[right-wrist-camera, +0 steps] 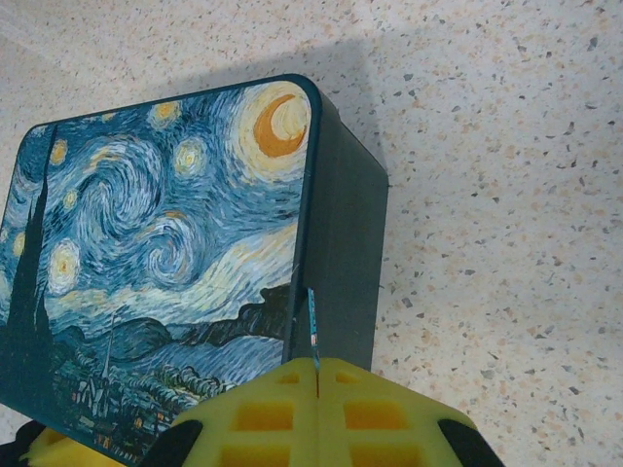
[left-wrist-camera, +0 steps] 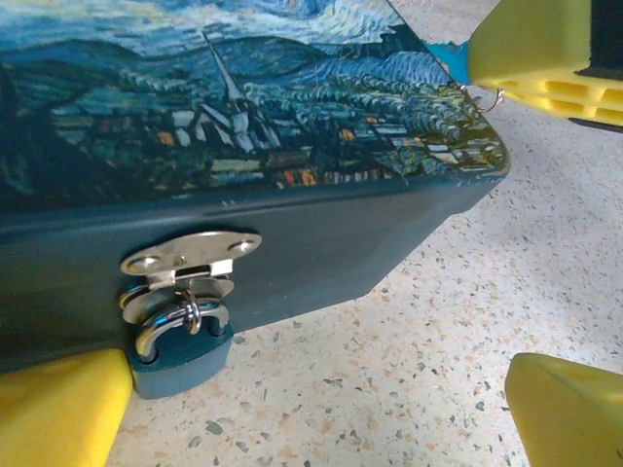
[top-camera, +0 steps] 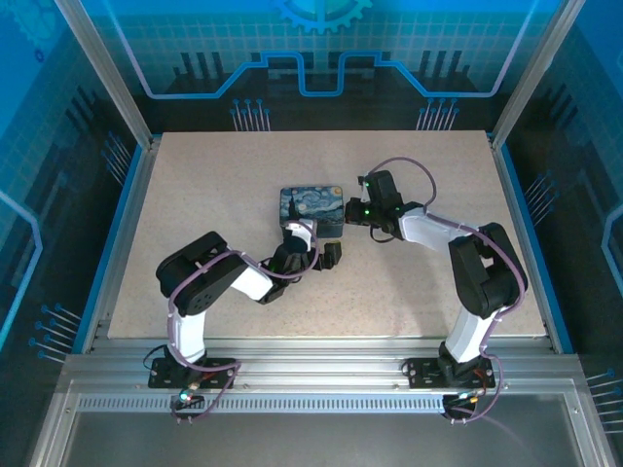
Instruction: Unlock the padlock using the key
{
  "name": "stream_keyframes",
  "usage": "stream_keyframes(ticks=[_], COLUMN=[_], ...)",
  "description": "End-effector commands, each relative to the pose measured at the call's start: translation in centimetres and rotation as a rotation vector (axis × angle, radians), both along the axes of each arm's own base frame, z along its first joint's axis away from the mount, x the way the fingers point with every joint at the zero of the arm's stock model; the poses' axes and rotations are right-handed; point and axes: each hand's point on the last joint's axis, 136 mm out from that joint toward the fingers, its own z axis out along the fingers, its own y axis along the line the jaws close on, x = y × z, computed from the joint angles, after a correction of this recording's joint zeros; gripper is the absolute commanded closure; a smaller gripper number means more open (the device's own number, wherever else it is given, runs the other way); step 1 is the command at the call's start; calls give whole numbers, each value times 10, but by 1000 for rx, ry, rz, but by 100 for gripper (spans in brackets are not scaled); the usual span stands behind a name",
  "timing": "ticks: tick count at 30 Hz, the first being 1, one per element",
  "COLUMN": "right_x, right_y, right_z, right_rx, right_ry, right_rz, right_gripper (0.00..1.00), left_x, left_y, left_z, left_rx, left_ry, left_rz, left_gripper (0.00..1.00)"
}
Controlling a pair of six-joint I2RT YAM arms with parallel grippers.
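One shut tin (left-wrist-camera: 292,126), padlock (left-wrist-camera: 181,358) through hasp (left-wrist-camera: 191,255)

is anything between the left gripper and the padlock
Nothing visible does. The left gripper is open, and the padlock hangs from the hasp on the tin, right beside one of its fingers, with nothing between them.

- Tin (right-wrist-camera: 165,243): we note a lid print of swirling blues and whites, yellow stars, an orange crescent and a dark village with orange flecks; the sides are plain dark teal.
- Padlock (left-wrist-camera: 180,355): dark teal body, shiny silver shackle.
- Hasp (left-wrist-camera: 190,255): polished silver.
- Table (left-wrist-camera: 438,341): we record cream, speckled with grey and black.
- Pads (left-wrist-camera: 58,409): plain yellow.
- Arms (top-camera: 428,229): black and white.
- Cables (top-camera: 407,161): purple.
- Walls (top-camera: 58,146): we list blue, with a pale grid and circuit lines.
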Motion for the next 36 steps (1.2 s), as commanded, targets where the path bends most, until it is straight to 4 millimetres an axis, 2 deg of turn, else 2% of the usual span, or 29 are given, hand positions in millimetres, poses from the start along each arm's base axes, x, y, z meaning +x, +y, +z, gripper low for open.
stream_keyframes(ticks=[1, 10, 20, 32, 35, 36], right_x=[-4, -5, -5, -7, -8, -8], right_y=[8, 11, 14, 13, 12, 12], right_z=[9, 6, 6, 9, 9, 9], right_rx=[22, 15, 16, 10, 6, 6], right_ry=[-14, -14, -17, -26, -30, -29], right_rz=[15, 28, 36, 39, 39, 40], right_gripper=[100, 100, 100, 100, 100, 100], left_x=[4, 8, 12, 14, 14, 14], left_y=[-3, -12, -5, -2, 0, 2], left_z=[1, 11, 22, 25, 22, 21], left_rx=[-11, -101, -254, -358, -373, -373], left_ry=[-47, -67, -18, 9, 18, 20], left_rz=[-6, -124, -188, -192, -178, -170], left_gripper=[1, 3, 19, 32, 32, 29])
